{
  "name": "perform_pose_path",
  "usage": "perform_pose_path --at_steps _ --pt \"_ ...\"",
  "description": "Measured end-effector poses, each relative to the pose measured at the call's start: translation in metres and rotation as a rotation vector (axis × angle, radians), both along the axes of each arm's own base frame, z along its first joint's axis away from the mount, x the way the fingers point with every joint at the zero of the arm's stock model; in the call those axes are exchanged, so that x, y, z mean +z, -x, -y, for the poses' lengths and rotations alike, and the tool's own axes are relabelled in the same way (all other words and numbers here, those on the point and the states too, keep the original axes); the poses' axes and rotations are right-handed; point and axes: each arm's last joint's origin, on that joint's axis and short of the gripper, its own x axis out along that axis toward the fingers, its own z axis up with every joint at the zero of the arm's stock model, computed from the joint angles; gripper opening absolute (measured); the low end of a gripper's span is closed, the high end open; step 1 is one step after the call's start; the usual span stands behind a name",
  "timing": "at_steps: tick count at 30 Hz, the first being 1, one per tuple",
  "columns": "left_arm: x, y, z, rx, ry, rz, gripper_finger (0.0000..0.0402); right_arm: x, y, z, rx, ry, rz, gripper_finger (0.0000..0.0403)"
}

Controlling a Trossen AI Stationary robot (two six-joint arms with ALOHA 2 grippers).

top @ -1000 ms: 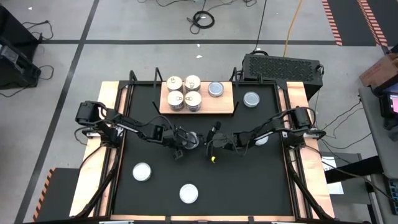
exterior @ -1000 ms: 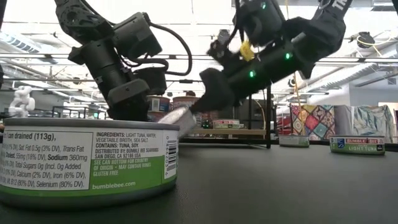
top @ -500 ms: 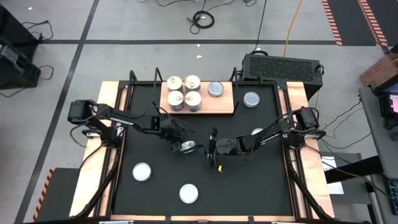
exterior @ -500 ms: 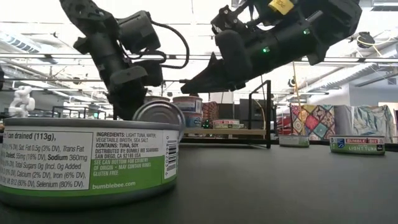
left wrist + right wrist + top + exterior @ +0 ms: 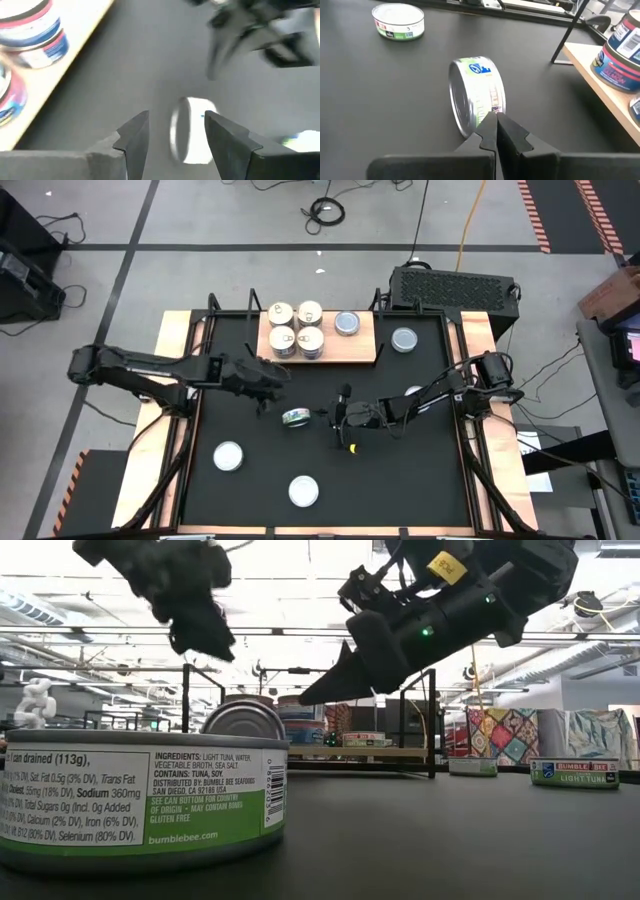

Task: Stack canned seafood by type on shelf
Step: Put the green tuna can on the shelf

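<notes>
Since the earlier frames the left gripper (image 5: 268, 379) has let go of a tin (image 5: 296, 417) and drawn back toward the left of the frame; that tin now stands on its edge on the black worktop (image 5: 400, 480), just below the middle of the high view. Its fingers (image 5: 131, 136) are spread apart and hold nothing, with the tipped tin in front of them in the left wrist view.

Right gripper (image 5: 338, 412) is closed with its tips pressed together, empty, pointing at the tipped tin from just beside it on its right.

On the shelf (image 5: 362, 346), at upper centre of the high view, 4 tins with printed tops (image 5: 296, 327) sit in a tight square on its left half, and 1 plain-topped tin (image 5: 347, 323) sits apart on its right half.

Other tins lie flat on the worktop: 1 (image 5: 404, 339) just right of the shelf, 1 (image 5: 228, 456) at lower left, 1 (image 5: 303, 490) at lower centre.
</notes>
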Motion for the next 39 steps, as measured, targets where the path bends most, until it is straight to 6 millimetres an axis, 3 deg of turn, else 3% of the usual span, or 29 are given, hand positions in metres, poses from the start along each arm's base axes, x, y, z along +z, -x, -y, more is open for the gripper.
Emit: perform_pose_path --at_steps 3,9,18,22,29,39 --pt "0.003 0.000 0.016 -0.059 -0.006 0.036 0.0189 0.000 0.001 -0.001 0.002 0.001 -0.011 0.0000" --pt "-0.012 -0.007 0.042 -0.032 -0.181 -0.018 0.0189 0.000 0.001 -0.002 0.005 0.001 -0.014 0.0000" --pt "-0.043 -0.041 0.046 -0.100 -0.336 -0.031 0.0189 -0.002 0.003 -0.002 0.001 -0.003 -0.036 0.0000" --pt "-0.047 -0.047 0.047 -0.105 -0.352 -0.046 0.0189 -0.005 0.004 0.002 -0.017 -0.009 -0.068 0.0000" --pt "-0.033 -0.055 0.045 -0.044 -0.232 -0.012 0.0211 -0.006 0.004 0.004 -0.026 -0.007 -0.074 0.0000" --pt "-0.032 -0.059 0.011 0.044 0.031 -0.044 0.0265 -0.006 0.004 0.004 -0.025 -0.008 -0.074 0.0000"
